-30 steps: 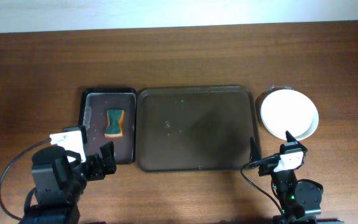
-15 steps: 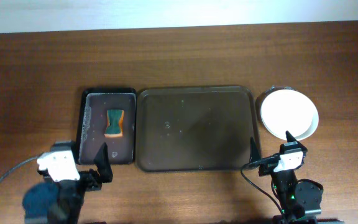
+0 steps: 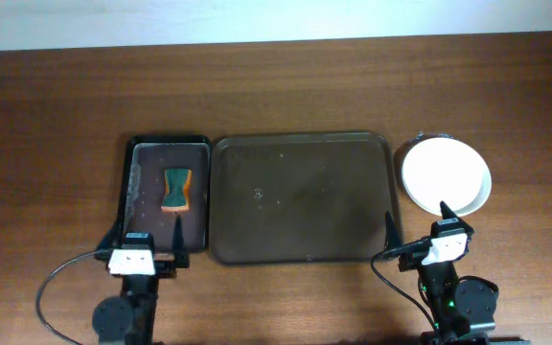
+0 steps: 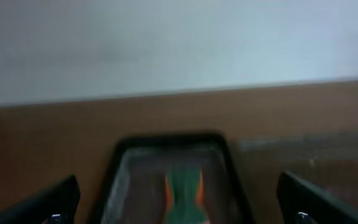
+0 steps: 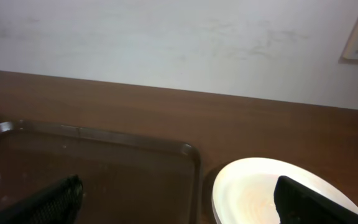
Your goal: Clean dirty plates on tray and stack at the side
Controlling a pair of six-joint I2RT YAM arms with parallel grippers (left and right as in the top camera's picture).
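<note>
The large dark brown tray (image 3: 300,196) lies mid-table with no plates on it; it also shows in the right wrist view (image 5: 92,168). White plates (image 3: 446,176) sit stacked on the table right of the tray, plain white on top, also in the right wrist view (image 5: 272,193). My left gripper (image 3: 147,238) is open and empty at the near edge, just in front of the small black tray. My right gripper (image 3: 416,222) is open and empty near the brown tray's front right corner, one finger by the plates.
A small black tray (image 3: 167,192) left of the brown tray holds a green-orange sponge (image 3: 176,188), seen blurred in the left wrist view (image 4: 184,193). A white wall stands behind the table.
My left arm has lowered a little and turned to sit squarely in front of the black tray. The right arm, plates and trays have not moved.
</note>
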